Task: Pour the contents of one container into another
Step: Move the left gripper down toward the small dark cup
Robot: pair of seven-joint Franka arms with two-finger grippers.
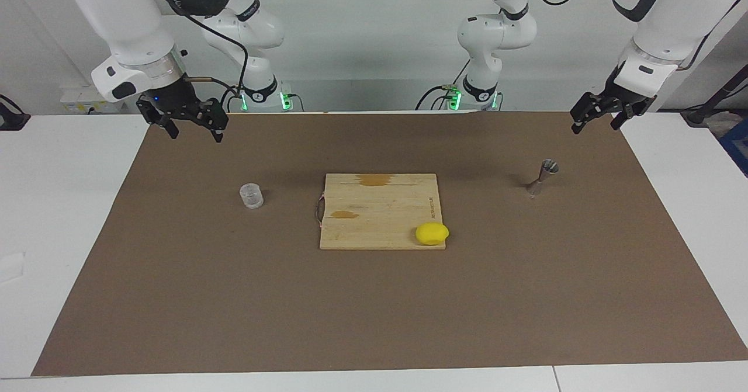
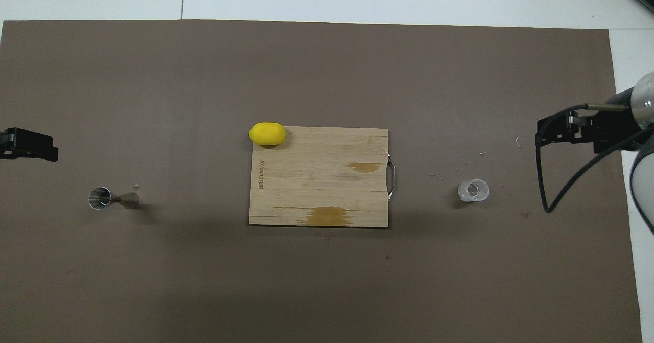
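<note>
The right end effector (image 1: 193, 126) hangs open and empty in the air over the brown mat (image 1: 374, 322) at the right arm's end of the surface (image 1: 58, 205), its two dark fingers spread apart and pointing down. The left end effector (image 1: 602, 117) hangs likewise open and holds nothing, over the mat at the left arm's end. Both arms wait raised, touching nothing. The clear ribbed cup (image 1: 252, 196) stands upright on the mat toward the right arm's end, nearer the robots than the right end effector's spot and well apart from it. The metal jigger (image 1: 542, 177) stands on the mat toward the left arm's end, near the left end effector but below it and untouched. Between the two lies a wooden cutting board (image 1: 380, 211) with two darker stains and a small handle on its edge toward the cup. A yellow lemon (image 1: 432, 233) rests on the board's corner farther from the robots, on the jigger's side. The overhead view shows down into the cup, where something pale lies at the bottom, and into the jigger's open upper cone; the facing view also shows into the jigger. The facing view shows both end effectors whole, while overhead the left one is cut by the edge. The board lies on the line between cup and jigger.
</note>
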